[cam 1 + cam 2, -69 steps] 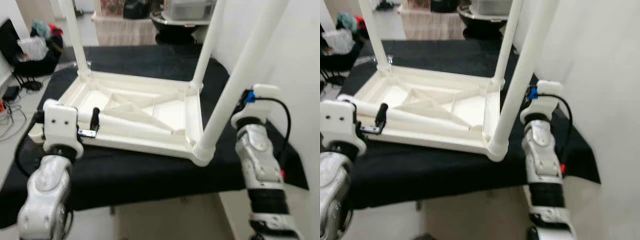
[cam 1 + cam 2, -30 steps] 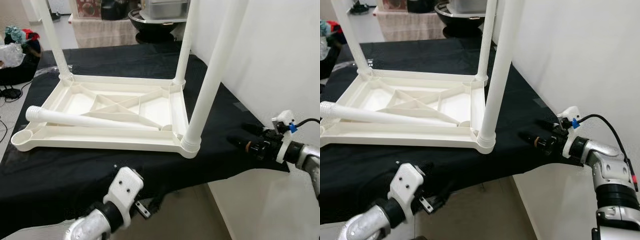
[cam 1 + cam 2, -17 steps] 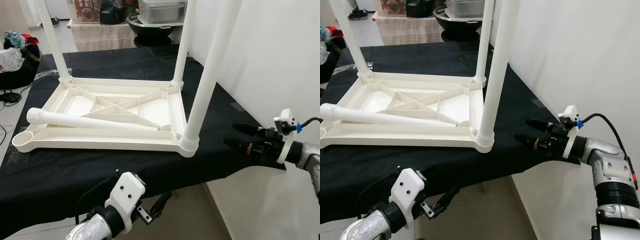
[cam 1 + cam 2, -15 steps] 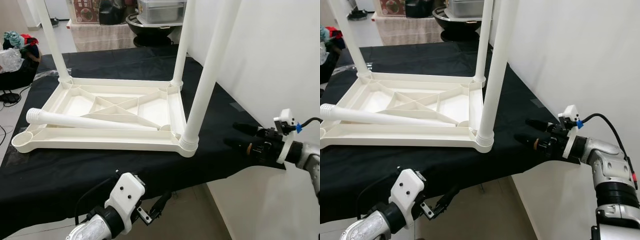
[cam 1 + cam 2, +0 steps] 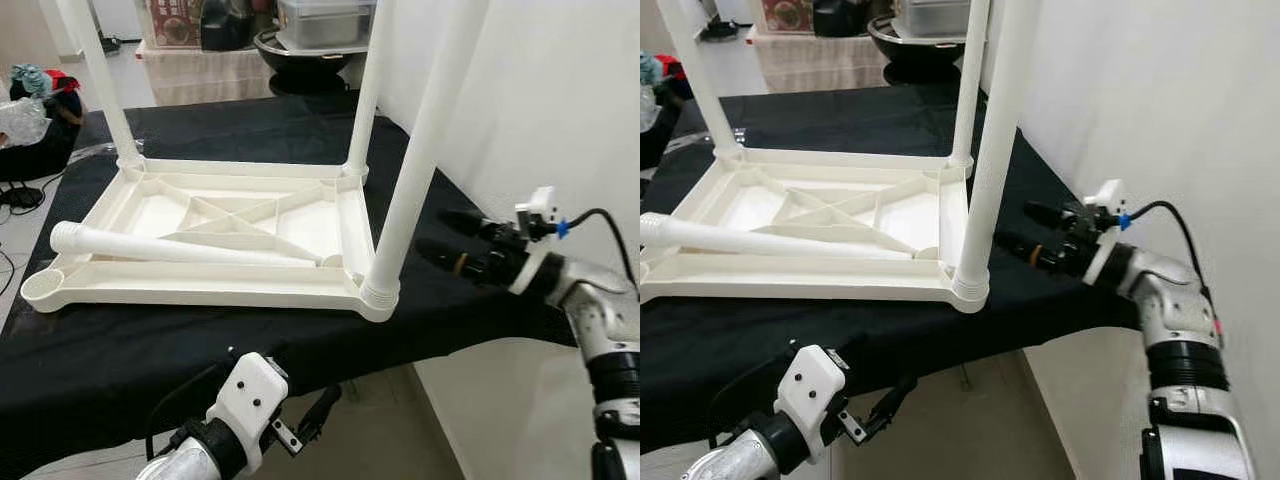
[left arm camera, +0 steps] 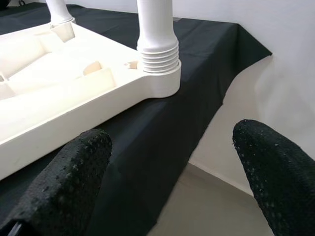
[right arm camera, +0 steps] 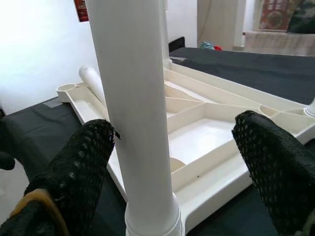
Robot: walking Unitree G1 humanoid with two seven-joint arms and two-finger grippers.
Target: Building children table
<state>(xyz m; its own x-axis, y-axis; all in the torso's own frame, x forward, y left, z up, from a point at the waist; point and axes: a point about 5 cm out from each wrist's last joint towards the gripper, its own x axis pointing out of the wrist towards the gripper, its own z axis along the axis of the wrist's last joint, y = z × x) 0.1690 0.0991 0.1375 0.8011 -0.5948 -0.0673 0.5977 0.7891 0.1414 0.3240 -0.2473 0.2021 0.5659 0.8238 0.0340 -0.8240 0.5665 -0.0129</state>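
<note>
The white children's table top (image 5: pixel 300 215) lies upside down on a black-clothed bench (image 5: pixel 130 345). Three white legs stand in its corners; the near right leg (image 5: pixel 418 160) rises from its ribbed socket (image 6: pixel 157 54). A loose fourth leg (image 5: pixel 180 250) lies slanted across the underside, beside the bare near left socket (image 5: pixel 40 287). My right gripper (image 5: pixel 447 240) is open, level with the near right leg (image 7: pixel 138 98) and just to its right, not touching it. My left gripper (image 5: pixel 318 408) hangs open below the bench's front edge, holding nothing.
A white wall (image 5: pixel 560 100) runs close along the bench's right side. Behind the bench stand a dark basin and a clear plastic container (image 5: pixel 320 25). Bags and cables (image 5: pixel 30 110) lie on the floor at the far left.
My right gripper has moved left and slightly down, closer to the near right leg, still open. The left arm has moved down and away from the near left socket. The table parts lie as before.
</note>
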